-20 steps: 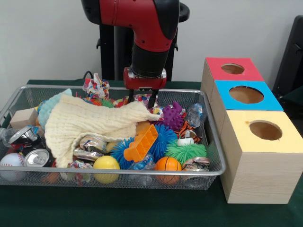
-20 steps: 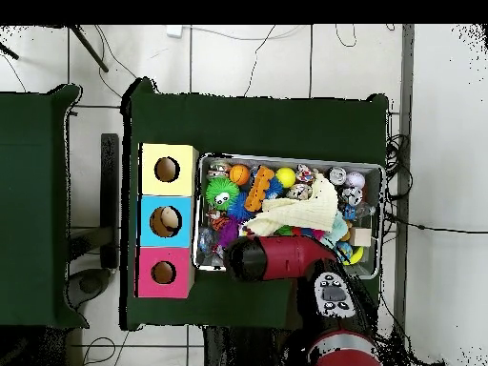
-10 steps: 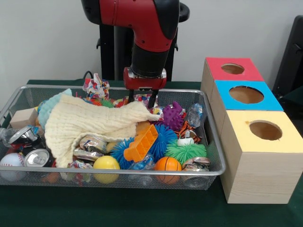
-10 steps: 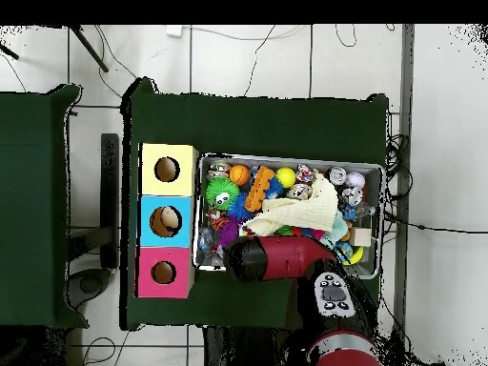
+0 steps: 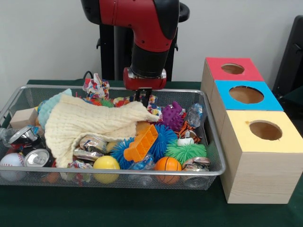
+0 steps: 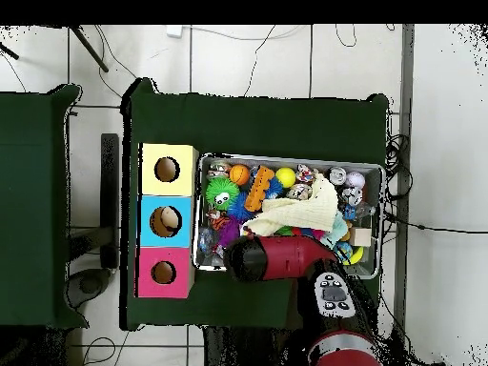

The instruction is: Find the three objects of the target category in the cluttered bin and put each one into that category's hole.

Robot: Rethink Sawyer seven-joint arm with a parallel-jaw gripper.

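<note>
My gripper [image 5: 142, 98] hangs over the back middle of the wire bin [image 5: 208, 172]. Its fingers are shut together, with the tips at the far edge of the cream cloth [image 5: 90, 123]. I cannot tell whether they pinch the cloth. The cloth covers the bin's left middle. Around it lie an orange block [image 5: 141, 143], a blue spiky ball [image 5: 163, 135], a green spiky ball [image 5: 185, 152], a purple spiky toy [image 5: 173, 115], a small basketball [image 5: 168, 164], a yellow ball [image 5: 106, 163], a baseball [image 5: 12, 161] and crushed cans [image 5: 38, 157]. In the overhead view the arm [image 6: 276, 257] hides the gripper.
Three boxes with round holes stand right of the bin: red [image 5: 210, 64], blue [image 5: 272, 101], yellow [image 5: 255, 161]. A wooden block [image 5: 22, 117] and a rope toy [image 5: 96, 86] lie at the bin's back left. A crushed bottle [image 5: 195, 113] rests by the right wall.
The fingers stood apart over the cloth's far edge in both earlier frames; now they are shut together. The arm has stayed in place.
</note>
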